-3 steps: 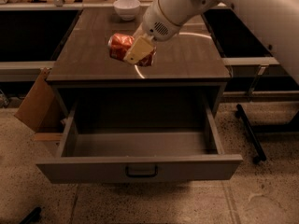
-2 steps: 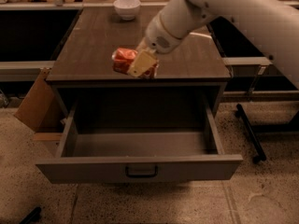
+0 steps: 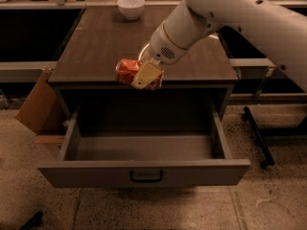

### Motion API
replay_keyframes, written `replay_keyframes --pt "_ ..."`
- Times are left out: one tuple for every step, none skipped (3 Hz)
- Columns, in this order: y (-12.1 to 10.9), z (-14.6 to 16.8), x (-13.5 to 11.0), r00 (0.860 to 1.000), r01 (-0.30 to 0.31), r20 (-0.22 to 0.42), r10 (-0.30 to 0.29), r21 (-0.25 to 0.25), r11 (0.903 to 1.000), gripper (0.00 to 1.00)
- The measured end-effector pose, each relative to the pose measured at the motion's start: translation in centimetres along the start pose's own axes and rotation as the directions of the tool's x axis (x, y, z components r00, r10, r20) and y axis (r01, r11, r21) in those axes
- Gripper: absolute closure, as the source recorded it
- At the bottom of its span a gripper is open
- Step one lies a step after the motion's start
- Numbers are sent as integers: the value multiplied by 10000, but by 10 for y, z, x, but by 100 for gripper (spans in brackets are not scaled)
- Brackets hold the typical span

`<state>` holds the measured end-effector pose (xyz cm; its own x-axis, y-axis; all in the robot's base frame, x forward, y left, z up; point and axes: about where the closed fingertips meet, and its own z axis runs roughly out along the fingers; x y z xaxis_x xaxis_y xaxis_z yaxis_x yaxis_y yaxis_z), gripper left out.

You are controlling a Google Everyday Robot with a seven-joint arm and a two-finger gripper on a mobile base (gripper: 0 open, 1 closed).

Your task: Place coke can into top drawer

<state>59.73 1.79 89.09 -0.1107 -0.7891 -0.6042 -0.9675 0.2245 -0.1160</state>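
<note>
Gripper (image 3: 145, 76) at the front edge of the wooden cabinet top (image 3: 103, 42), fingers clamped on the coke can (image 3: 126, 71). Can is held tilted on its side, in the air just past the cabinet's front lip. Top drawer (image 3: 144, 172) is pulled fully open below it. White bowl (image 3: 131, 6) sits at the cabinet's back edge. Cardboard box (image 3: 34, 104) leans at the left.

Gripper (image 3: 145, 76) w/ coke can (image 3: 127, 71) at desk (image 3: 96, 42) front edge, abv open top drawer (image 3: 91, 173); white bowl (image 3: 131, 6) at rear.
</note>
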Motion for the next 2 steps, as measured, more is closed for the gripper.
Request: replay_keyframes --pt "30 -3 28 9969 -692 -366 703 303 9971 100" --pt "59 13 65 9851 -1458 -890 1473 237 9890 100"
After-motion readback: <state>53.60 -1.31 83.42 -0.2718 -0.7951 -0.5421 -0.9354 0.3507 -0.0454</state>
